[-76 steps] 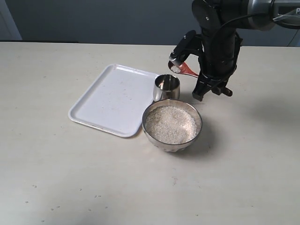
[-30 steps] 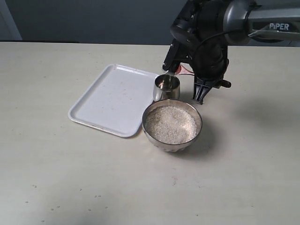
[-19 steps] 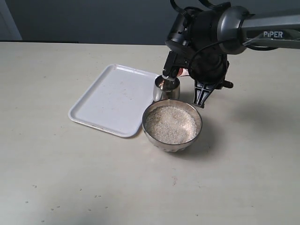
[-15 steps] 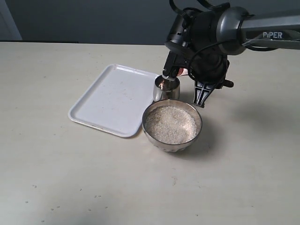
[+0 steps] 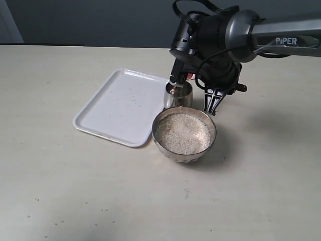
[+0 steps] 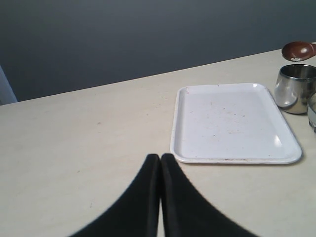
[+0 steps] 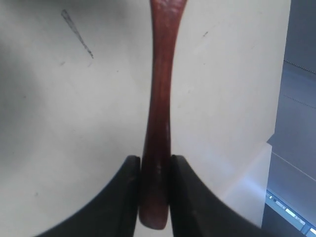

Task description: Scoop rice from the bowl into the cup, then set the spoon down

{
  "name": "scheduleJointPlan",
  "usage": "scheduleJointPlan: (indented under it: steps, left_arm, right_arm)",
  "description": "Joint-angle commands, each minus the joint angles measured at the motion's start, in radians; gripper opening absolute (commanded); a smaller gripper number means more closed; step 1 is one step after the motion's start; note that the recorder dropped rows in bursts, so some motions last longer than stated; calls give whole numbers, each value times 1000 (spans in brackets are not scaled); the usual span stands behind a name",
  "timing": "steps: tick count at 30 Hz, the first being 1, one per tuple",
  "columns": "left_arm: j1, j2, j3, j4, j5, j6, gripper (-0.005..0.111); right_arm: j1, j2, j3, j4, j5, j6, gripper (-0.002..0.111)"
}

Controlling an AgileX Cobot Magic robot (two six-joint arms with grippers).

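Checked right gripper (image 7: 154, 165): jaws pinched on the spoon (image 7: 160, 98) handle near its end, with the handle running straight out between them. Saw the spoon head (image 6: 297, 50) hovering just above the cup (image 5: 180, 96), over its rim, tilted, with a few white grains clinging to the lower edge. Couldn't see far enough into the cup to judge any fill. Found the cup standing upright on the table (image 5: 75, 191). Found the bowl (image 5: 183, 156) just beside the cup, on the side nearer the exterior camera; couldn't tell whether touching. Noted rice (image 5: 183, 133) filling the bowl to near the rim, fairly level. Spotted a white tray (image 5: 120, 103) just beside the cup, on the side away from the right arm, flat on the table, with a few dark specks on it. Saw the right arm's dark wrist bulk hanging over and behind the cup, hiding most of the spoon in the exterior view; made out only a red sliver above the cup there. Checked left gripper (image 6: 160, 159): jaws pressed together tip to tip, well above the table, well apart from the cup, with the tray in between.
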Motion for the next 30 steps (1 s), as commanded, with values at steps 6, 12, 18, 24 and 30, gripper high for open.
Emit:
scheduleJointPlan:
  steps: [6,12,18,24,30]
  left_arm:
    - [-5,-4,-2,2,-12,-3,1]
    - [-5,-4,-2,2,-12,-3,1]
    - [-5,-4,-2,2,-12,-3,1]
    - [-5,-4,-2,2,-12,-3,1]
    - [-5,-4,-2,2,-12,-3,1]
  right_arm:
    - [22,-2,3,-14,27,19,-1]
    - [22,-2,3,-14,45,26,-1]
    - [29,-2,3,-14,50,28,-1]
    - [44,-2,3,-37,54,50,-1]
    - [44,-2,3,-54,57,69,-1]
